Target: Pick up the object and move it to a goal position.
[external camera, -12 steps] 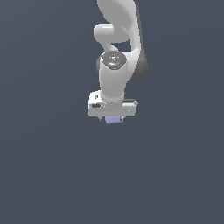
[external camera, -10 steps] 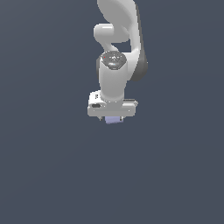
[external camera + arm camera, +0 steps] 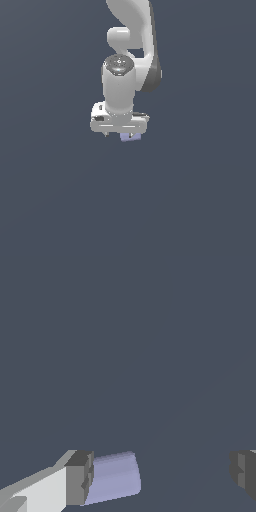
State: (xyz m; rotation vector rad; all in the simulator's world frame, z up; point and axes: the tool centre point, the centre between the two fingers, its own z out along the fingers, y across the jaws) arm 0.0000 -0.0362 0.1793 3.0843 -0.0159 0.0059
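1. Exterior view: 1 white-grey arm (image 3: 131,45) comes down from the top edge over a plain dark grey-blue surface (image 3: 50,200). Wrist section is a pale upright cylinder w/ a dark round cap (image 3: 119,64) on top.

2. Exterior view: gripper (image 3: 122,136) hangs below the wide white hand block (image 3: 118,121), pointing down. Fingers are mostly hidden under the block here, so their spread can't be read from this angle.

3. Exterior view: the object (image 3: 131,137), a small pale lavender-blue block, peeks out just under the hand block, toward the exterior view's right of the gripper's centre. Only its lower part shows; whether it rests on the surface or is lifted can't be told.

4. Wrist view: 2 dark grey fingertip pads show, 1 (image 3: 80,478) on a white finger, the other (image 3: 244,474) at the far edge of frame. They're well apart, w/ a wide gap, so the gripper is spread, not pinching anything.

5. Wrist view: object (image 3: 114,477) sits partly behind the 1st finger, w/ only its rounded end showing in the gap, well apart from the 2nd pad. Plain, unmarked, rounded far end.

6. Wrist view: the rest is the same flat dark surface (image 3: 125,346).
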